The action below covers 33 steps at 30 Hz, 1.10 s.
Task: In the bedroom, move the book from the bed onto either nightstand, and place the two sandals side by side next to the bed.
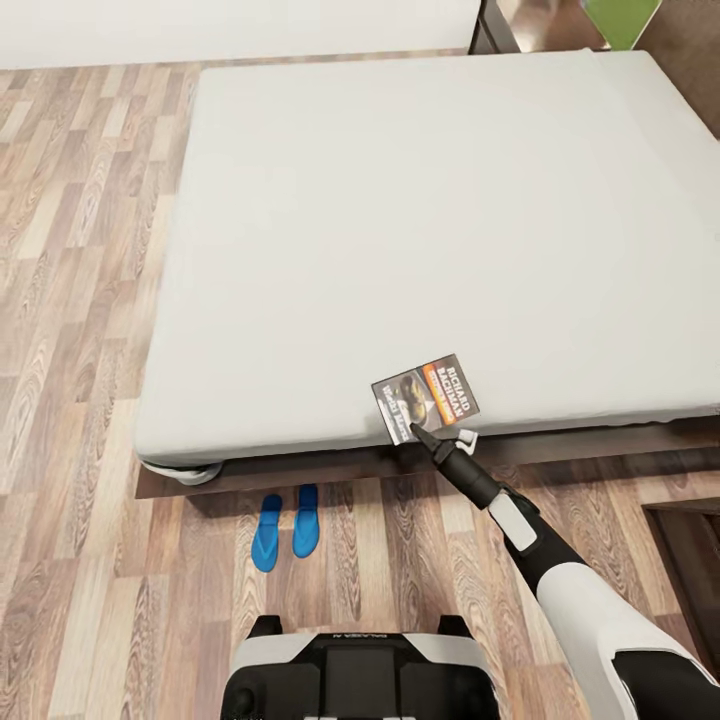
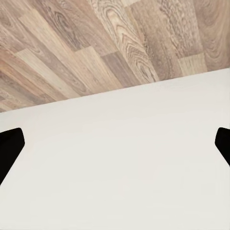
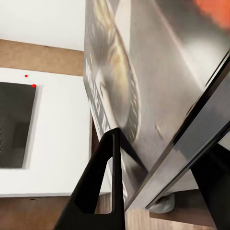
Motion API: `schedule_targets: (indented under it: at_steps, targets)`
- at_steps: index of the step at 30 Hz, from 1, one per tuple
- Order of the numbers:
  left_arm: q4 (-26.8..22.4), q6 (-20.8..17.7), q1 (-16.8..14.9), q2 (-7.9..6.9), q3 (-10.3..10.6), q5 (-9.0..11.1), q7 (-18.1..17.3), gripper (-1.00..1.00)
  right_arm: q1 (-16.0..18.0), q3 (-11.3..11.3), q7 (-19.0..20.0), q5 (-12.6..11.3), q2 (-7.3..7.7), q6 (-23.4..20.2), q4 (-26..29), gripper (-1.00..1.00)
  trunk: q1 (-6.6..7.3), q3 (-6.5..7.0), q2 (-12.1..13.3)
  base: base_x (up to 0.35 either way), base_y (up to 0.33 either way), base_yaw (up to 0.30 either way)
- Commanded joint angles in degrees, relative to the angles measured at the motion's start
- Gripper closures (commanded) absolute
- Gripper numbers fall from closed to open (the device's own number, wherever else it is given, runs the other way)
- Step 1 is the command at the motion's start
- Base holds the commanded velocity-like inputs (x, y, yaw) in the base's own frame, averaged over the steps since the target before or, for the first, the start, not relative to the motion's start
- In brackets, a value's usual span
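**Right gripper pinching book at bed edge**

The bed (image 1: 400, 230), pale mattress on a dark frame, occupies the upper centre of the head view. Two blue sandals (image 1: 285, 525) lie side by side at lower left. The book (image 1: 425, 397), dark grey with an orange band, sits lower right of centre, at the mattress edge. The right gripper (image 1: 432, 437) pinches its near edge. The left gripper's (image 2: 115, 143) fingertips stand spread wide.

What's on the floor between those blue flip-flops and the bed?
Nothing: in the head view, only bare wood-plank floor separates the two sandals from the bed frame's near edge.
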<state>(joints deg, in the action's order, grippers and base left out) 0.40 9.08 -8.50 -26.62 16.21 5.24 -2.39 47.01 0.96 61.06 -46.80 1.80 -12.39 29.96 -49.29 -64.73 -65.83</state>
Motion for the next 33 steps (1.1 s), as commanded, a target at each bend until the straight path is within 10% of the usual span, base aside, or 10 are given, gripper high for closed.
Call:
schedule_targets:
  at_steps: [1, 33]
  targets:
    - [0.05, 0.19, -0.02, -0.01, 0.4, 0.56, -0.23, -1.0, 0.01, 0.17, 0.06, -0.49, 0.12, -0.61, 0.09, 1.0, 0.22, 0.16, 0.4, 0.0, 0.0, 0.0]
    - [0.04, 0.08, -0.02, -0.01, 0.4, 0.56, 0.0, -1.0, -0.05, 0.4, -2.55, -0.48, -0.22, -0.71, 1.12, 1.0, 7.25, 5.91, 13.23, 0.0, 0.0, 0.0]
